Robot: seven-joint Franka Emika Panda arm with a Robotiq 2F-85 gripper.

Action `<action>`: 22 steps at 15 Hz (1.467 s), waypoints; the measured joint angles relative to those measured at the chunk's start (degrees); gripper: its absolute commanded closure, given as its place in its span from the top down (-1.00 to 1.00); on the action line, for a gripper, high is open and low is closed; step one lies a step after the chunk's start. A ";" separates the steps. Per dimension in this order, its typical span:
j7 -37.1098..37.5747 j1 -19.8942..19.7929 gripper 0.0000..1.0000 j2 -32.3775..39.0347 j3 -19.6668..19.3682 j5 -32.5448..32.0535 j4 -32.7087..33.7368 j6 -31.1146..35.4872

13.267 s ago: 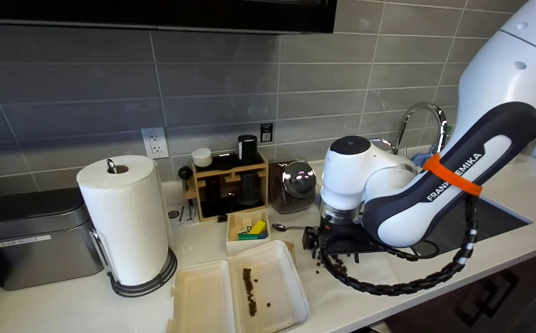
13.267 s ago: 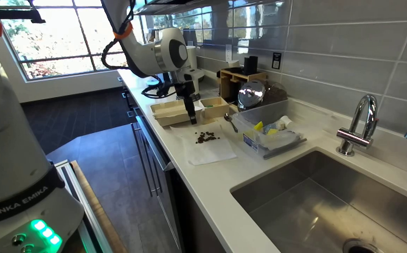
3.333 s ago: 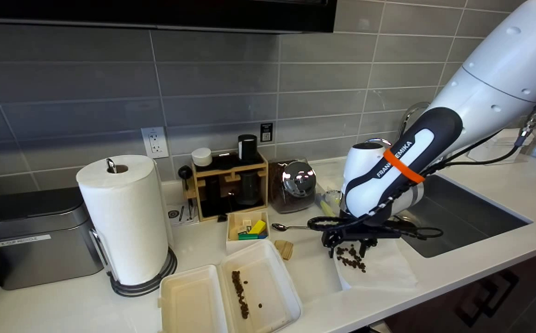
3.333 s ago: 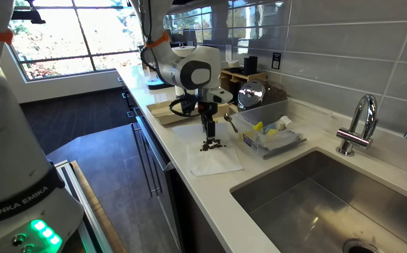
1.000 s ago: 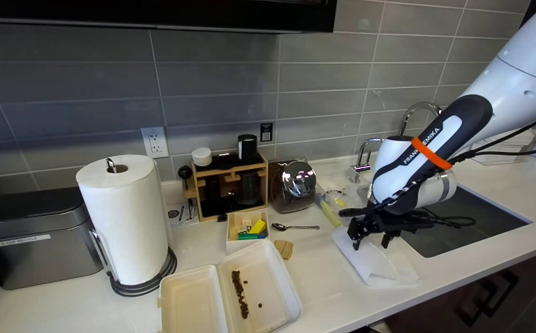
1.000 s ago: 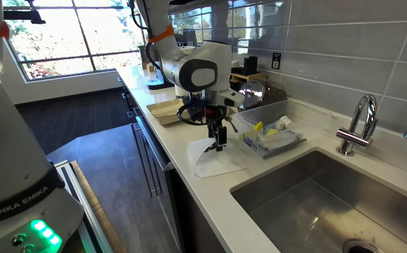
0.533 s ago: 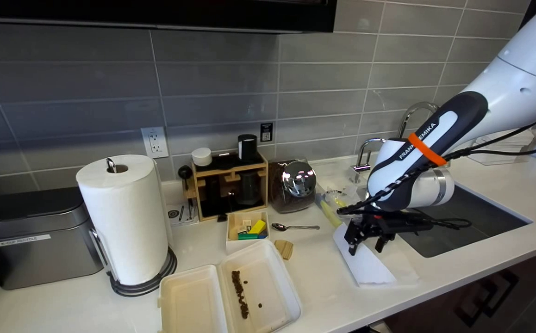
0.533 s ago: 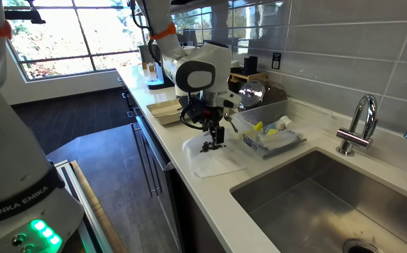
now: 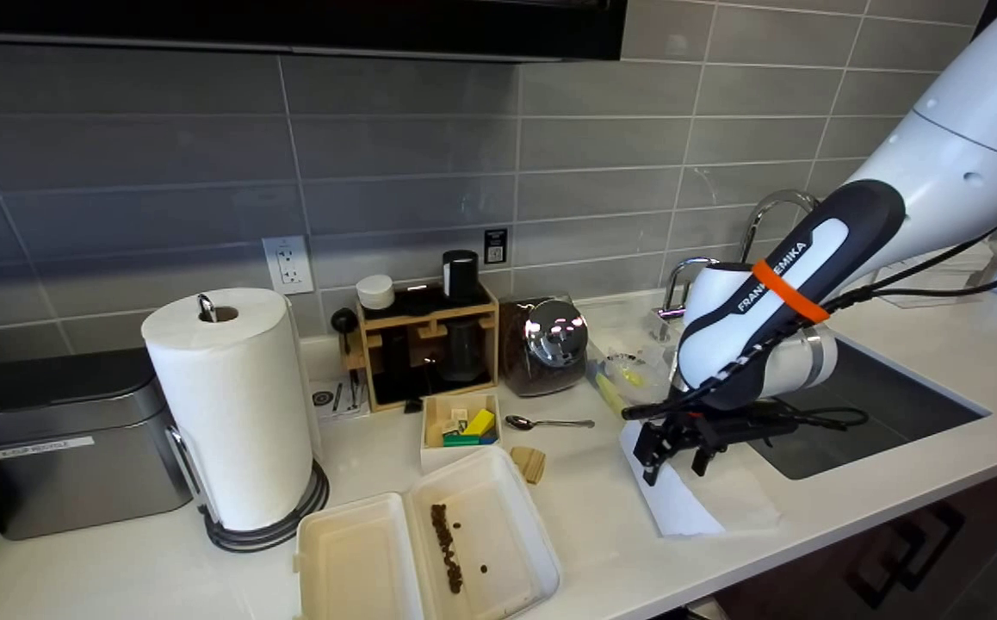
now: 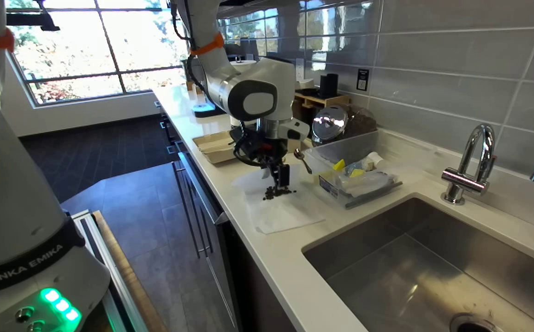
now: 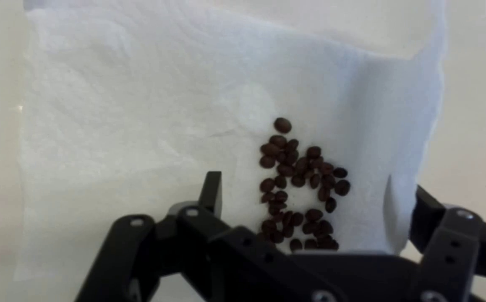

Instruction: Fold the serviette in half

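Our hand (image 11: 317,188) spreads wide, gripping nothing, over the serviette (image 11: 142,105).
The raised edge sags back outward, baring coffee beans (image 11: 301,167); we judge the fold needs remaking.

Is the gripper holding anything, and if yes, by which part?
Nothing is held: the gripper stands open over the serviette, whose raised edge is not pinched between the jaws.

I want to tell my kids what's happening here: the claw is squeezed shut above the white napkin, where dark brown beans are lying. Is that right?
Not quite: the claw is open, not squeezed shut; the wrist view shows its two fingers wide apart. The rest holds: it is above the white napkin, where dark brown beans are lying.
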 measured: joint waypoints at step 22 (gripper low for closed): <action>36.03 23.40 1.00 4.96 -21.24 -19.44 4.19 1.74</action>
